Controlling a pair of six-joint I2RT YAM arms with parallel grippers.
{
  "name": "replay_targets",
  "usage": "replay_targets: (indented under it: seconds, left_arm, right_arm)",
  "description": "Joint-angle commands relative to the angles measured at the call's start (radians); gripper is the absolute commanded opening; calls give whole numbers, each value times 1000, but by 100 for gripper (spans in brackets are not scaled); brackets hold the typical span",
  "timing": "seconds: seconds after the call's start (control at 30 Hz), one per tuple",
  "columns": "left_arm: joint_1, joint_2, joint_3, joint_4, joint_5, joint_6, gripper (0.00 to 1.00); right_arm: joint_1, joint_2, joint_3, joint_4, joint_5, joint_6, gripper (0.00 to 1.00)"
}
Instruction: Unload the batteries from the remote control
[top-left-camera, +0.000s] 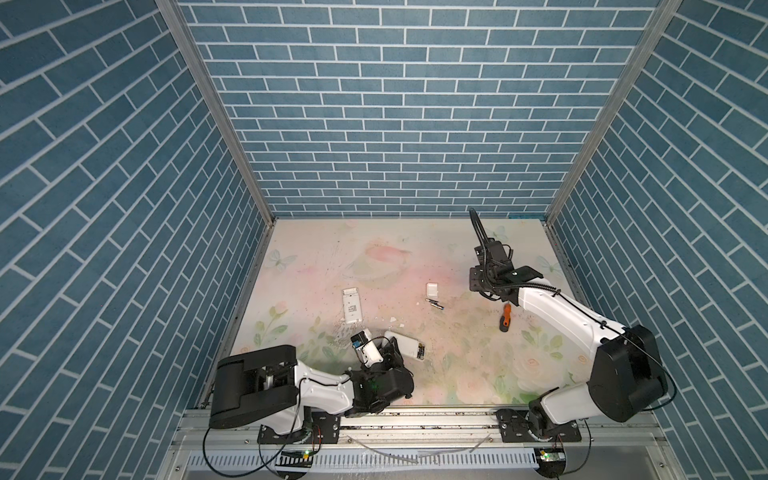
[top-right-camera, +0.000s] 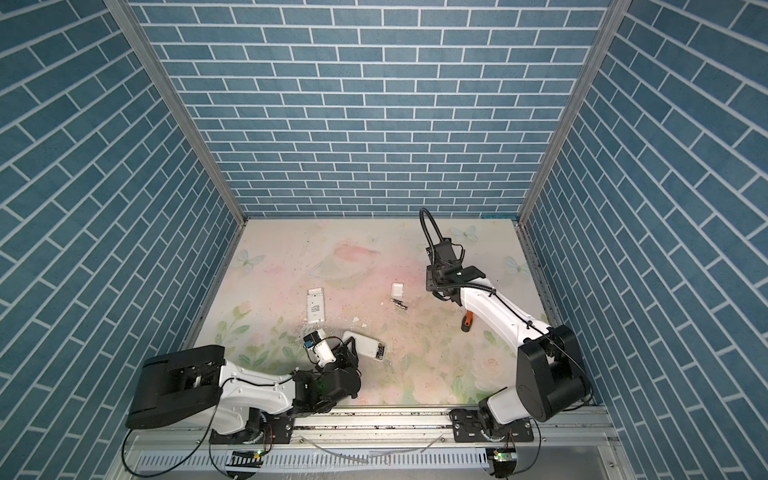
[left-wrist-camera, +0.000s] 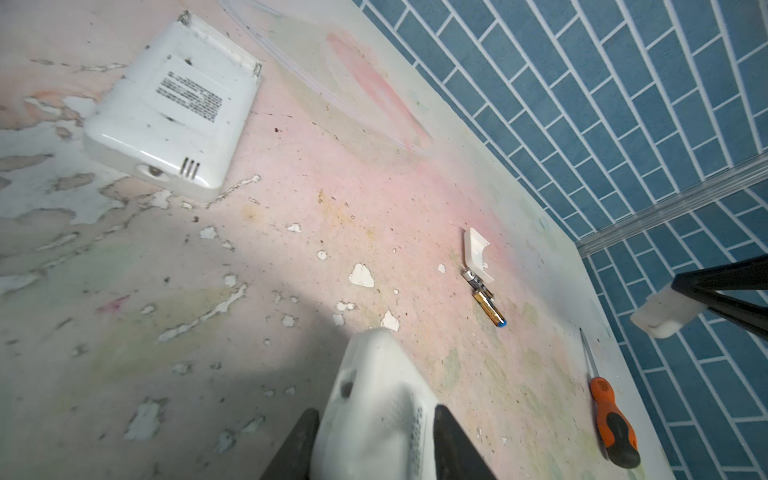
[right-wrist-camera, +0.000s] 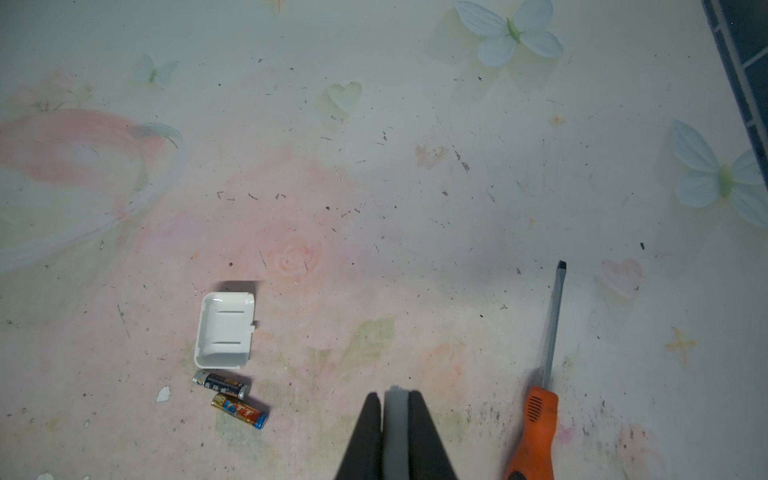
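A white remote control (top-left-camera: 409, 348) lies at the front left, its open end showing batteries (top-left-camera: 420, 351) still inside. My left gripper (left-wrist-camera: 376, 409) has a dark finger on each side of this remote (left-wrist-camera: 374, 365); whether they press it is unclear. Two loose batteries (right-wrist-camera: 230, 395) lie mid-table beside a small white cover (right-wrist-camera: 225, 330). My right gripper (right-wrist-camera: 395, 395) hovers holding another small white cover between those batteries (top-left-camera: 435, 304) and the screwdriver.
A second white remote (top-left-camera: 351, 306) lies label-up at the left centre. An orange-handled screwdriver (top-left-camera: 505, 318) rests on the right, close under the right arm. Blue brick walls close in three sides of the floral tabletop (top-left-camera: 415, 249).
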Motion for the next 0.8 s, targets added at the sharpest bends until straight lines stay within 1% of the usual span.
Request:
replay_targets:
  seconds: [0.0,0.27,0.33,0.4,0.47,0.53,0.57,0.63,0.7,0.77]
  left_arm:
    - [-6,-29,11,-212,22,-56,46]
    - [-6,-56,8,-277,66,-65,47]
    - [-7,-95,21,-341,78,-62,47]
    - [-4,-153,55,-468,88,-54,49]
    - [12,-223,99,-588,94,13,51]
    - [77,-301,125,-623,151,160,52]
    - [123,-332,125,-604,201,235,50]
    - [264,-386,113,-530,361,395,36]
    - [375,-401,126,-518,472,506,31]
    - [456,-382,157,-520,551,591,30]
  right_arm:
    - [4,-38,-37,-25,-2,32,14]
    - [10,-82,-40,-60,-6,42,15]
    - [12,-108,-41,-97,-16,60,15]
    - [14,-143,-53,-137,-44,89,18]
    - [21,-192,-80,-166,-63,122,21]
    - [40,-249,-110,-195,-65,159,24]
    - [54,-270,-122,-208,-63,175,24]
    - [113,-300,-132,-246,-37,206,22]
    - [190,-302,-122,-298,23,233,22]
    - [237,-292,-112,-346,63,272,22]
